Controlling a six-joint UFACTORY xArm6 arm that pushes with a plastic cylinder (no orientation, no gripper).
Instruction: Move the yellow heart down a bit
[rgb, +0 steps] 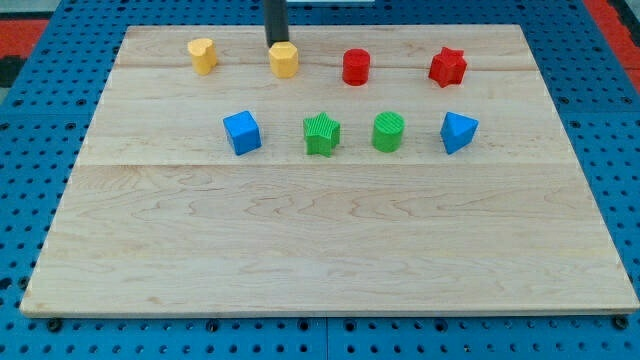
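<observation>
Resting just above a yellow block, my tip (275, 43) stands at the view's top, touching or all but touching that block's far edge; being a bare dark rod, it has nothing to open or close and grips nothing, so it can only press sideways. Which of the two yellow pieces is the heart is hard to settle at this size: the yellow block on the left (203, 56) shows a notched top and reads as the yellow heart, while the yellow block under the rod (284, 60) looks more many-sided; I word that as a judgement, not a certainty. If the left one is the heart, it sits in the top row near the board's upper left corner, well apart from my tip, and no push on it has begun. A place above a block suits a downward shove, since the push must come from the far side; standing where it does, though, the rod would drive the neighbouring yellow piece instead. Further along the top row lie a red cylinder (356, 67) and a red star (448, 67); the row below holds a blue cube (242, 132), a green star (322, 134), a green cylinder (388, 132) and a blue wedge-like block (458, 132). All rest on a pale wooden board (320, 260). Only the rod's lower length shows, upright and entering from the view's top edge; the arm itself is out of sight.
</observation>
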